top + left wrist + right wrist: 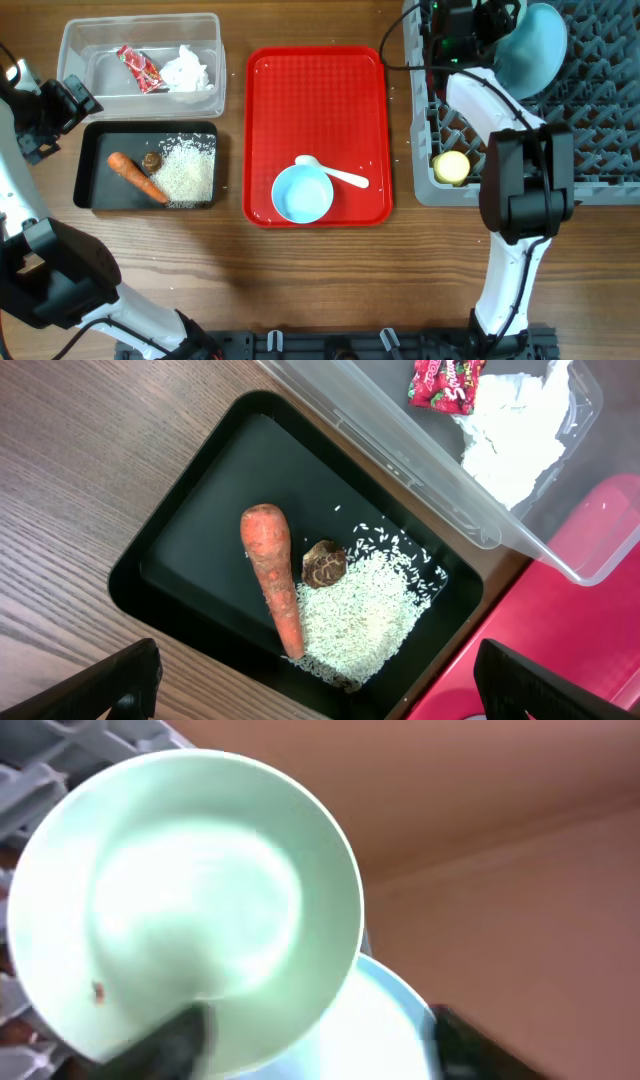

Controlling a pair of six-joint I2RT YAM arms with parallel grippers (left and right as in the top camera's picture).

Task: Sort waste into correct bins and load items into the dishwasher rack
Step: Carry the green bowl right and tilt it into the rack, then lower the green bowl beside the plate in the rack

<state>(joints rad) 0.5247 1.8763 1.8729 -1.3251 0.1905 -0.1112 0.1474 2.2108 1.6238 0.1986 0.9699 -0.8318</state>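
Note:
The clear tub [75, 45] holds a red wrapper [140, 70] and a crumpled white tissue [187, 70]. The black tray [95, 190] holds a carrot [272, 575], a brown morsel [323, 564] and loose rice [365, 605]. My left gripper [315, 668] is open and empty, by the back left corner of the black tray. A light-blue bowl [302, 194] and a white spoon [335, 175] lie on the red tray. My right gripper [320, 1045] is open over the grey rack [600, 185], with the pale-green bowl [190, 890] and the light-blue plate [385, 1030] right in front of it. A yellow cup [451, 166] sits in the rack.
The red serving tray [318, 75] lies in the middle of the wooden table. The left arm [40, 110] stands beside the two bins at the left edge. The right arm [520, 180] reaches across the rack's left side.

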